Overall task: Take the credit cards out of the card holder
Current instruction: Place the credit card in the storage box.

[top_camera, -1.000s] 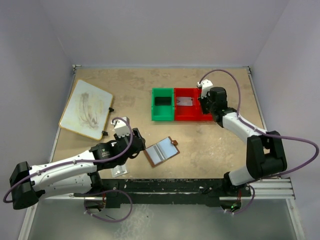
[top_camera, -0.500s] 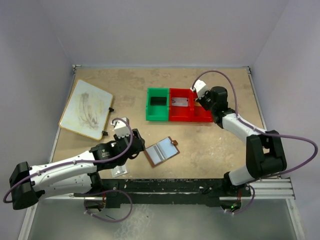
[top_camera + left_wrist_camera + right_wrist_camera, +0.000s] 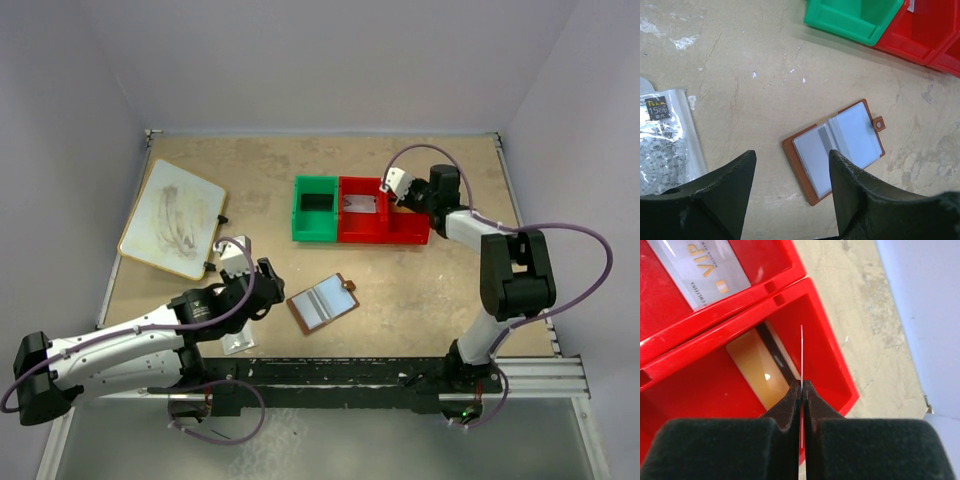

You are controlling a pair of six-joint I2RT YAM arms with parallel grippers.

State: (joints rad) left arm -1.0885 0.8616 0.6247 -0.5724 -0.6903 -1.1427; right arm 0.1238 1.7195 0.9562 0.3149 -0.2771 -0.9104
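As you read across from the left, you have one scuffed white board point(image 3: 172, 218) lying at the table's left edge and one clear speckled packet point(image 3: 238, 343) near the front. The left gripper point(image 3: 790, 157) hangs over it with its jaws spread and nothing between them. Just to its right lies the single card holder point(image 3: 322, 303), folded open flat on the table, bluish-grey pockets up, snap tab toward the right.

Farther back stand three bins in a touching row: one green bin point(image 3: 315, 232), then two red ones. The middle red bin point(image 3: 362, 232) holds the silver card point(image 3: 700, 265), lying flat. The right red bin point(image 3: 410, 235) holds the golden card point(image 3: 757, 365), also flat. So, with the black one in the green bin, you count three credit cards, all well apart from the holder.

The right gripper point(image 3: 801, 385) is clenched above that last bin, pinching a thin pale sliver point(image 3: 801, 350) seen edge-on; you cannot tell what it is.

The tabletop point(image 3: 420, 290) is tan and blotched with pale marks, the walls point(image 3: 320, 60) plain lilac-grey, a black rail point(image 3: 330, 372) along the near edge.
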